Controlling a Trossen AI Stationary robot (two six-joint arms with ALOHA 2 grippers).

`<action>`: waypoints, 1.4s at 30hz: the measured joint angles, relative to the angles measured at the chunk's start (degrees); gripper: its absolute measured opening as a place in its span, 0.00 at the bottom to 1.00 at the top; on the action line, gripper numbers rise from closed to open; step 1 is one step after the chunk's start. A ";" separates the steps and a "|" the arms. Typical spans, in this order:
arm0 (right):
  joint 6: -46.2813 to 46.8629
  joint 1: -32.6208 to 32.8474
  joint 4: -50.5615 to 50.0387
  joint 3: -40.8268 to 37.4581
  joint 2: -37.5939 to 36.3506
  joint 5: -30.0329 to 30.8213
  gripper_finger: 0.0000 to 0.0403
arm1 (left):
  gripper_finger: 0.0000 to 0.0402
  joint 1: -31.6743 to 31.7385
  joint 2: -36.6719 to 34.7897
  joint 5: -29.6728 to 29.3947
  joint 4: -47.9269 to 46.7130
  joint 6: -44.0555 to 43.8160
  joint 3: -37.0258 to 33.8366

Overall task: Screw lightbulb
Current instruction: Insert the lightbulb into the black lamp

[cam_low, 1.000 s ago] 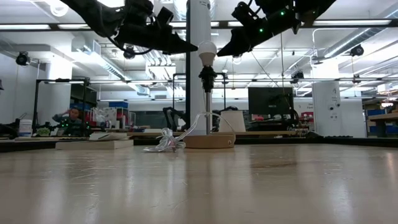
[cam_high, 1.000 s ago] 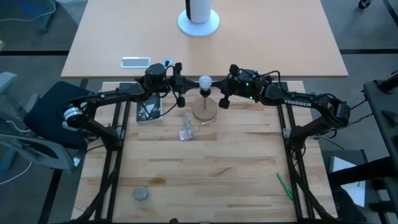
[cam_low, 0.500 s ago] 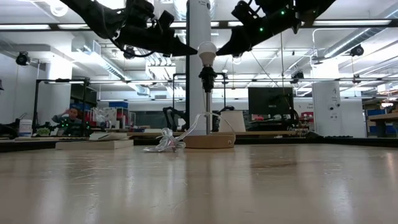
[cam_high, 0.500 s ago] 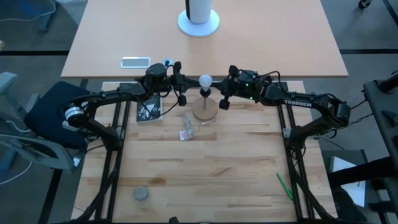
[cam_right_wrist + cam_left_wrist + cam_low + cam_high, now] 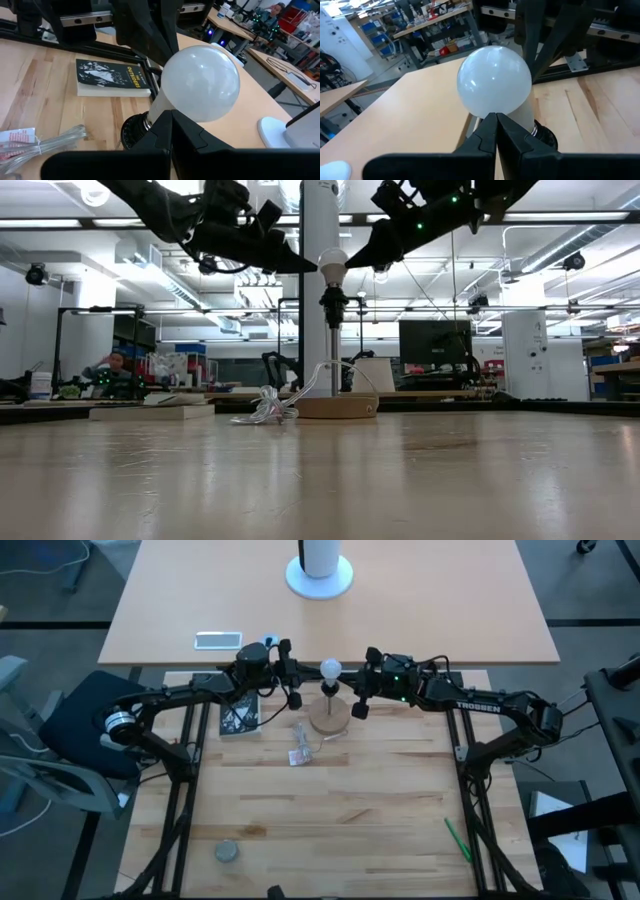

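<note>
On the pale wooden plank surface (image 5: 330, 810), the round white frosted lightbulb (image 5: 330, 670) sits in its black socket (image 5: 332, 305) at centre. Left end effector (image 5: 296, 680) at its 9 o'clock and right end effector (image 5: 352, 688), arm lettered TROSSEN, at 3 o'clock both have fingers together, tips beside the bulb. A black paperback book (image 5: 112, 76) reading "OUTSIDERS" lies behind.

Both arms are matte black, built of slim tubes joined by chunkier round housings, with thin black cables looping along them. The right arm (image 5: 480, 705) carries white TROSSEN lettering on its forearm and a small green light near the wrist, while the left arm (image 5: 170, 698) shows a silvery ring at its elbow joint.
</note>
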 joint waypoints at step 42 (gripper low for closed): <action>-3.93 0.38 2.45 0.00 1.40 7.79 0.00 | 0.00 -0.07 -1.20 2.98 -1.79 0.02 -0.02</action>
